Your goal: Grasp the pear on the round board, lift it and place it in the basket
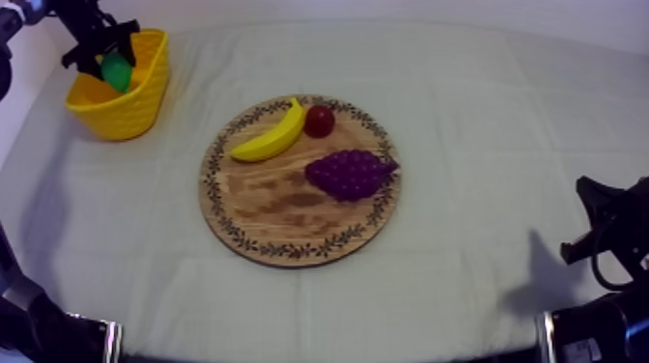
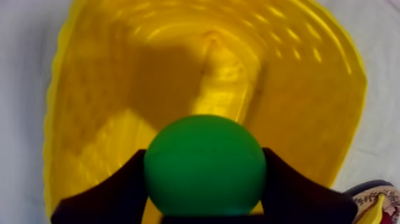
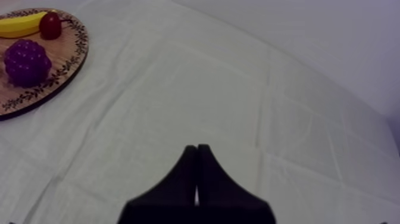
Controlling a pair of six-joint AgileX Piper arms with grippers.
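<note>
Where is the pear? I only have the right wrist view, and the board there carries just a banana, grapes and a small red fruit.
Observer: The pear is off the board. The left claw is shut on it.
Operator: Is it over the basket?
Observer: Yes. The left wrist view looks past the pear straight into the open mouth of the yellow basket, which stands at the table's far left. The pear is not yet released.
</note>
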